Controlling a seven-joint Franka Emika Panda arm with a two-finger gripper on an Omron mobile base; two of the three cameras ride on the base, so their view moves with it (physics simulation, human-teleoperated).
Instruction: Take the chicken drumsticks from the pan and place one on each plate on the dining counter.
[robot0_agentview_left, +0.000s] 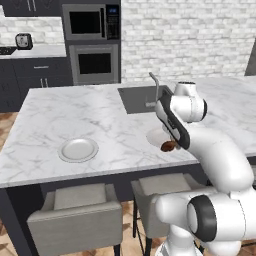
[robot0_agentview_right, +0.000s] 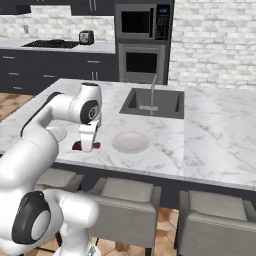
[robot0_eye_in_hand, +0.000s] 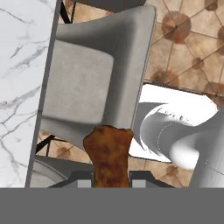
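Chicken drumstick (robot0_eye_in_hand: 108, 155) sits clamped between the fingers (robot0_eye_in_hand: 112, 178) — they are closed on its lower end, and the rest of the piece sticks out past the tips. In the hand view it rises from between the two dark tips, a lumpy orange-brown piece with a mottled, glossy roasted skin, wider at the far end than where it is pinched.

From the left base view the drumstick (robot0_agentview_left: 168, 146) hangs at the fingers (robot0_agentview_left: 172, 146) near the front edge of the table (robot0_agentview_left: 75, 115), just beside a plate (robot0_agentview_left: 154, 136) that the arm partly hides. From the right base view the same piece (robot0_agentview_right: 80, 145) shows dark reddish-brown either side of the fingers (robot0_agentview_right: 87, 146), low over the marble; one plate (robot0_agentview_right: 131, 142) lies near them on the sink's side, another plate (robot0_agentview_right: 57, 133) just beyond them on the other side, half hidden by the arm.

Beyond the fingers in the hand view are a grey stool (robot0_eye_in_hand: 92, 74) and the table's edge (robot0_eye_in_hand: 22, 87).
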